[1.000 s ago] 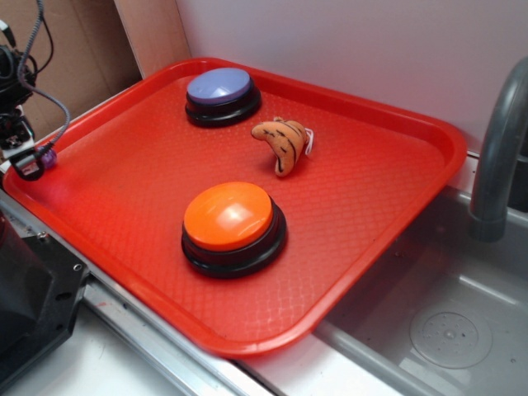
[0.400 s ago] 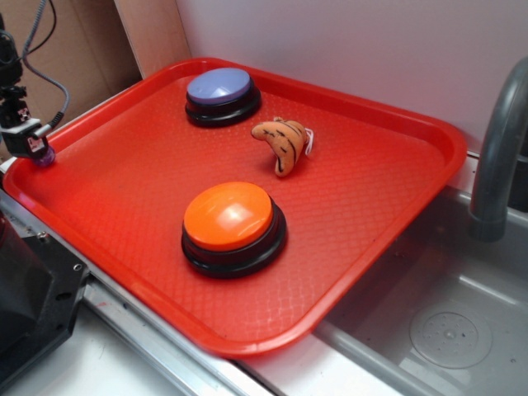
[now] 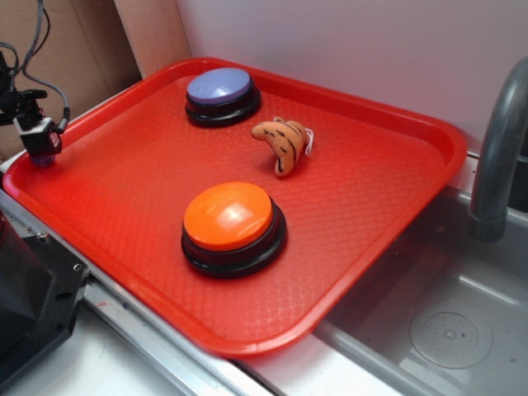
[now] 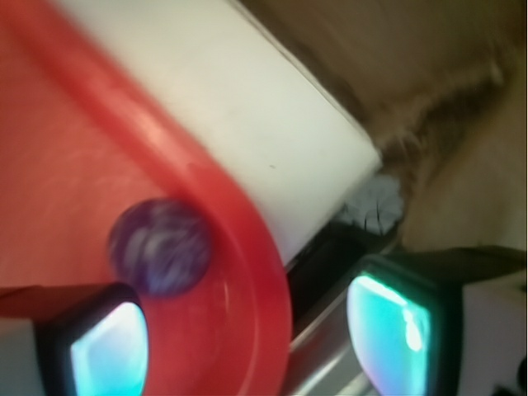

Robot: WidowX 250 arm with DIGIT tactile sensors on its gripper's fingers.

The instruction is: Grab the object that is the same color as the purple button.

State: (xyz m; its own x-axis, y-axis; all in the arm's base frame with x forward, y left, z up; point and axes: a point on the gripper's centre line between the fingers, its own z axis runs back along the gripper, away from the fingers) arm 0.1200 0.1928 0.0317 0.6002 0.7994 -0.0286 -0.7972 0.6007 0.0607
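Now your gripper has turned and swung a little over the last second: it lay low at the tray's left rim, and it still hangs low at that rim, tipped inward. You can see the ball in the wrist view, lying loose on the tray floor just inside the rim, ahead of the fingertips and not between them. From outside, a purple speck shows right under the gripper. The jaws stand apart with nothing in them, so I judge your grasp is not yet made and you need to close around the ball. The purple button sits well apart, at the far edge
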